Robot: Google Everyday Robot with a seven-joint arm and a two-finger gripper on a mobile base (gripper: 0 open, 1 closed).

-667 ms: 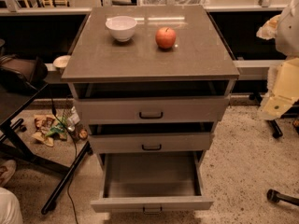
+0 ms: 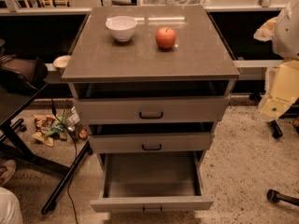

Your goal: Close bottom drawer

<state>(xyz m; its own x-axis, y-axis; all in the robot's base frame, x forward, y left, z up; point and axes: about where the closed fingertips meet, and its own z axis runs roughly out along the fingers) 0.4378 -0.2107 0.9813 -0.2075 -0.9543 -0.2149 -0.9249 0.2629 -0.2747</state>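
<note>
The bottom drawer [image 2: 152,203] stands pulled far out of the grey cabinet [image 2: 79,85]. Its flat front sits low at the near edge of the view, and its grey inside is open to sight with nothing lying in it. A small dark pull handle [image 2: 153,210] sits at the centre of that front.

Above it, the middle drawer [image 2: 152,143] is out a little, with a dark gap showing over its front. The top drawer [image 2: 152,110] is likewise slightly out beneath the cabinet's surface [image 2: 201,55]. On that surface a white bowl [image 2: 121,28] stands toward the back left, and a red apple [image 2: 166,37] sits just to its right, apart from it.

The gripper [image 2: 275,101] is at the right edge of the view on the pale, cream-coloured arm [image 2: 287,29]. It is level with the top drawer and well apart from the cabinet — touching nothing that can be seen. Whether it is released or clenched I cannot tell.

To the left, scraps of litter [image 2: 53,127] lie on the speckled floor [image 2: 243,162] beside a black frame leg [image 2: 65,183], and a dark castor [image 2: 274,196] shows at lower right.
</note>
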